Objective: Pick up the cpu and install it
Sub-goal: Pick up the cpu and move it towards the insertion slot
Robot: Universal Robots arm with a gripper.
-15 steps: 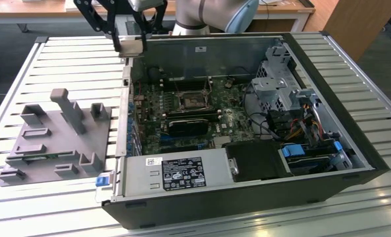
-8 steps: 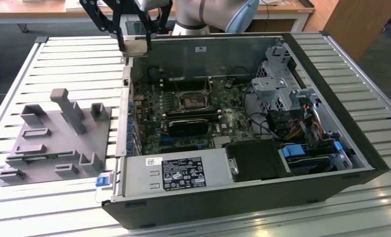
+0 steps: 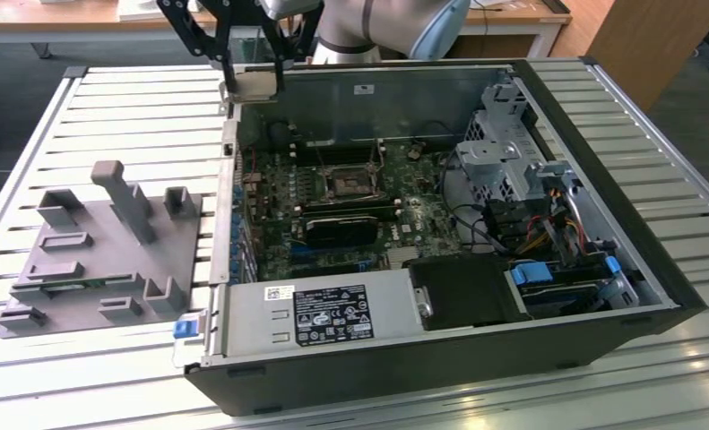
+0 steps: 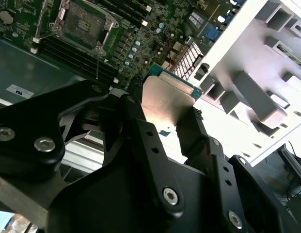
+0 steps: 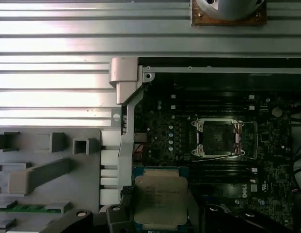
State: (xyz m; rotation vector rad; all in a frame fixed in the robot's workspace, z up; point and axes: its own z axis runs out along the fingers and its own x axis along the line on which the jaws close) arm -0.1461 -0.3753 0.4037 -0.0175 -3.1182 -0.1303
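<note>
My gripper [image 3: 253,82] is shut on the cpu [image 3: 255,86], a flat square chip with a silver-grey metal top. It hangs in the air over the far corner of the open computer case [image 3: 593,179], on the exterior view's left. In the second wrist view the cpu [image 4: 166,94] sits clamped between the two black fingers [image 4: 140,131]. The first wrist view shows the cpu [image 5: 161,199] face up with a green edge. The silver-framed socket [image 3: 351,182] lies open on the motherboard, apart from the cpu, and appears in both wrist views [image 4: 82,24] [image 5: 220,138].
A grey plastic holder block [image 3: 103,251] with upright posts stands on the slatted table [image 3: 139,107] beside the case. Inside the case are a power supply [image 3: 318,313], drive cages [image 3: 504,134] and bundled cables [image 3: 557,224]. The case walls rise around the motherboard.
</note>
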